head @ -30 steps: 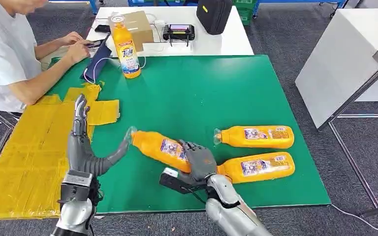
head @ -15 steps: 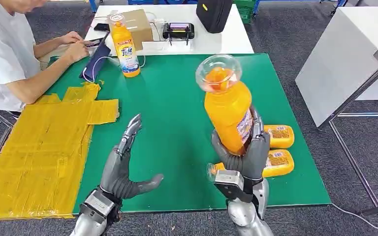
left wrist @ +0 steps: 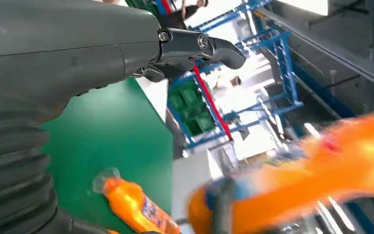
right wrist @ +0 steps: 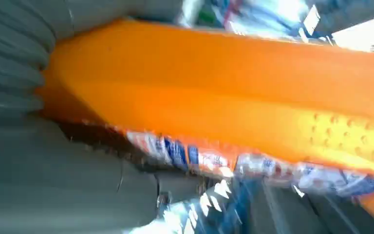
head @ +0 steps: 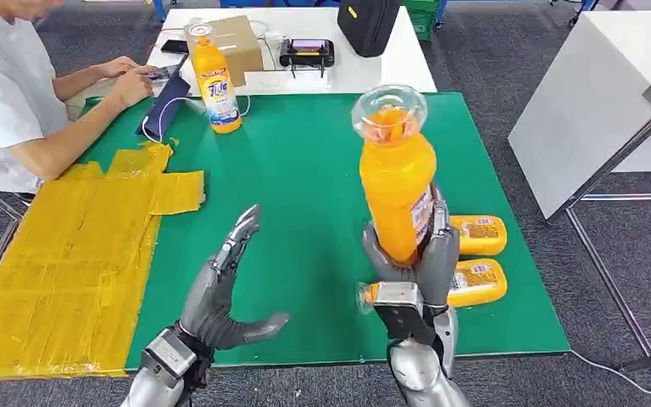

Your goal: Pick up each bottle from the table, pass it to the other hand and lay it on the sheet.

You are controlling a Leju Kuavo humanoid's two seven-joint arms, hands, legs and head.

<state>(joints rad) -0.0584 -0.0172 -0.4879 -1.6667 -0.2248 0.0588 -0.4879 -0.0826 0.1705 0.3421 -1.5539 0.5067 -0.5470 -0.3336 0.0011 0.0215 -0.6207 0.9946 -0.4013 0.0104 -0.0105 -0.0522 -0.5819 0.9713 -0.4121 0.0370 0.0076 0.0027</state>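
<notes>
The right hand holds an orange bottle upright above the green worktop, fingers wrapped round its lower body. The left hand waits just beside it, fingers spread, holding nothing. The bottle looks full, so fairly heavy, its smooth plastic likely slippery; the left hand should take hold at the free mid-body above the right fingers.
</notes>
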